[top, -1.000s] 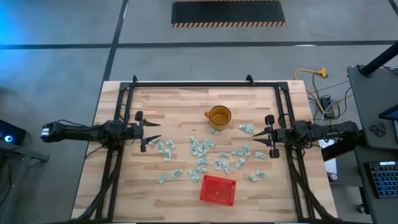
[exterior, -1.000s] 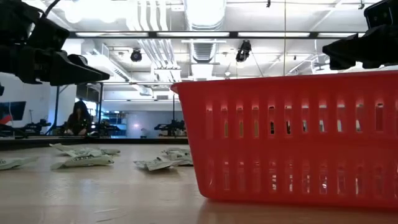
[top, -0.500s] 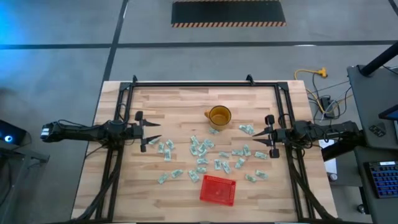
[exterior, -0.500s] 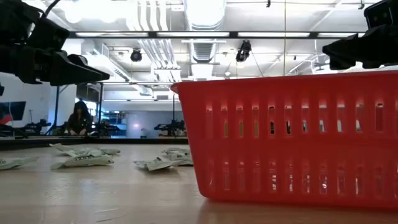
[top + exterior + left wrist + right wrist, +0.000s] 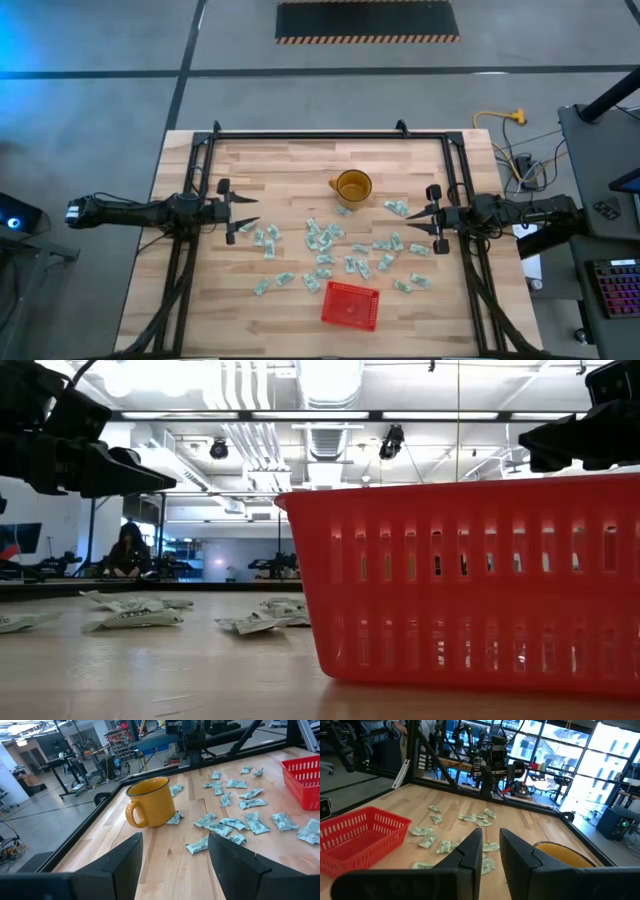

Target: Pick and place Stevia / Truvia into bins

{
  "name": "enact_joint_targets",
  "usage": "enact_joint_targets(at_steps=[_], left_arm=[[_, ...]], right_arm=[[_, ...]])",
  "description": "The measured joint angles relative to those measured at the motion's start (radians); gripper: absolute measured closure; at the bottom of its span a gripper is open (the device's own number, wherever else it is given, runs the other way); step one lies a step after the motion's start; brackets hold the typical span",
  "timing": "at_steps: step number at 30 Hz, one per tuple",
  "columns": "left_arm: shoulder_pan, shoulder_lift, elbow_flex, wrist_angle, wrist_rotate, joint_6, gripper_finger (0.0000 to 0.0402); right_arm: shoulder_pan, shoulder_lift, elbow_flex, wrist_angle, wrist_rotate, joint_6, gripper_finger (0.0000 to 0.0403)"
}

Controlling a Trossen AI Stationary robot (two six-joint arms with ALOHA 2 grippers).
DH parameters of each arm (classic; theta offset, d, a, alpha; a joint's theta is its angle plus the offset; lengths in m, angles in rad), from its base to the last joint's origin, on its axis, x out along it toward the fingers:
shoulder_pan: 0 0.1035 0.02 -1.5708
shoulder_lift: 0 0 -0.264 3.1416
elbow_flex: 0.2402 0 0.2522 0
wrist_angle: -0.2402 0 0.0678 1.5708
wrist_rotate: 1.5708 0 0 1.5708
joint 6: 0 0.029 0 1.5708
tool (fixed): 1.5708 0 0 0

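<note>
From table height, the red basket (image 5: 470, 585) hides most packets (image 5: 330, 250), which lie scattered mid-table between the yellow mug (image 5: 352, 186) and the basket. The left gripper (image 5: 250, 213) hovers at the left edge, fingers apart and empty; the right gripper (image 5: 412, 223) hovers opposite, fingers nearly together, holding nothing.

left gripper (image 5: 245, 212) fingers spread, right gripper (image 5: 420, 217) fingers narrowed
</note>
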Motion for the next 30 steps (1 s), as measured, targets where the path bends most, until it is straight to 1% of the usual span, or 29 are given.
enact_joint_targets(at_steps=[7,11,13,20,23,26,30], left_arm=[[0.000,0.000,0.000,0.000,0.000,0.000,0.0193],[0.000,0.000,0.000,0.000,0.000,0.000,0.0193],[0.000,0.000,0.000,0.000,0.000,0.000,0.0193],[0.000,0.000,0.000,0.000,0.000,0.000,0.0193],[0.000,0.000,-0.001,0.010,-0.005,0.003,0.0193],[0.000,0.000,-0.001,0.073,-0.008,0.001,0.0193],[0.000,0.000,-0.001,0.174,-0.008,-0.001,0.0193]], right_arm=[[0.000,0.000,0.000,0.002,0.000,-0.006,0.0346],[0.000,0.000,0.000,0.029,0.000,-0.075,0.0346],[0.000,0.000,0.000,0.042,0.000,-0.082,0.0346],[0.000,0.000,0.000,0.113,0.000,0.042,0.0346],[0.000,0.000,0.000,0.112,0.000,0.089,0.0346],[0.000,0.000,0.000,0.112,0.000,0.100,0.0346],[0.000,0.000,0.000,0.114,0.000,0.037,0.0346]])
